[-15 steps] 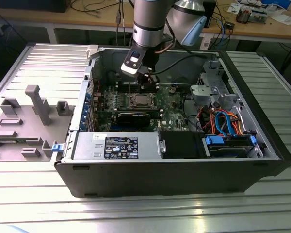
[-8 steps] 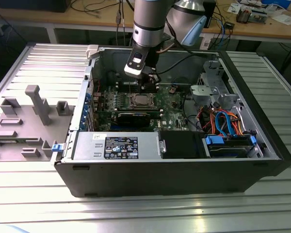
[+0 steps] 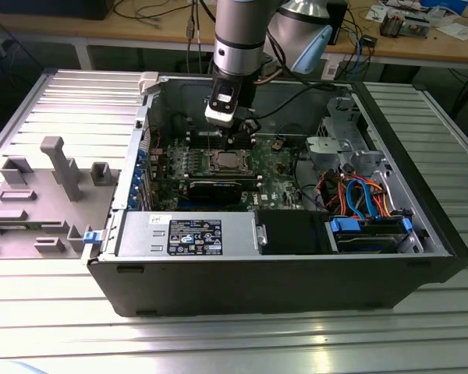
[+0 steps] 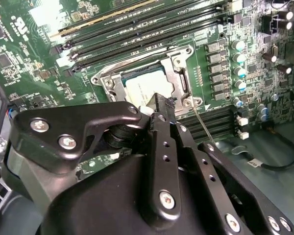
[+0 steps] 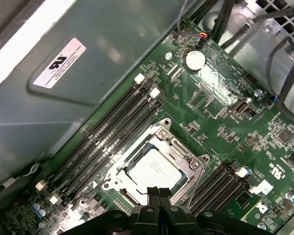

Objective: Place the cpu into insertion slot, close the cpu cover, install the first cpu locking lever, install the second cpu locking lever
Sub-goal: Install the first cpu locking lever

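Exterior view: my arm reaches down into an open computer case lying on a ribbed metal table; my gripper hangs just above the green motherboard, over the insertion slot. Second wrist view: my fingertips are pressed together with nothing visible between them, poised over the cpu. The cpu lies flat in the insertion slot, and the cpu cover lies down over it, framing its silver top. A thin metal rod slants away from the frame's corner. First wrist view: my closed fingertips sit at the edge of the cpu, which is ringed by the cpu cover; black memory slots run beside the socket.
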Robot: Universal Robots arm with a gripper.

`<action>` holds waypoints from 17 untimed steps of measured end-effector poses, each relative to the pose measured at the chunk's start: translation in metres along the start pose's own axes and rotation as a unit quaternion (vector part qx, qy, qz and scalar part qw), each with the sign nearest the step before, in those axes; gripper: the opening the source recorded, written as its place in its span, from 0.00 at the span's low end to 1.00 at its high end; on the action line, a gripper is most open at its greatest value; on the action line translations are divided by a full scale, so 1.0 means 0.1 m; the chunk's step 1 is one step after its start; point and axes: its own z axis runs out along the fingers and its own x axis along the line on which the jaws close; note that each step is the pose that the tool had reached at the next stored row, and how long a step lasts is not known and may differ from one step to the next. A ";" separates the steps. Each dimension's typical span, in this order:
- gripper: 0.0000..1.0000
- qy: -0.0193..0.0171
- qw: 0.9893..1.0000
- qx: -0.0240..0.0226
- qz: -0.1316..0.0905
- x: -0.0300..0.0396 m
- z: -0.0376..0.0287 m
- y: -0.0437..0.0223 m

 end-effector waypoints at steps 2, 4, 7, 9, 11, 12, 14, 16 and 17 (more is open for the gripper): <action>0.11 0.000 1.000 0.000 -0.001 0.000 0.000 0.000; 0.11 0.000 1.000 0.000 -0.001 0.000 0.000 0.000; 0.11 0.000 1.000 0.000 -0.001 0.000 0.000 0.000; 0.11 0.000 1.000 0.000 -0.003 0.000 0.000 0.000; 0.11 0.000 1.000 0.001 -0.017 0.000 0.000 0.000; 0.11 0.000 1.000 0.001 -0.026 0.000 0.000 0.000; 0.11 -0.001 0.999 0.001 -0.046 0.000 0.001 0.000; 0.11 -0.001 0.998 0.002 -0.069 0.000 0.000 0.000; 0.11 -0.001 0.997 0.002 -0.079 0.000 0.000 0.000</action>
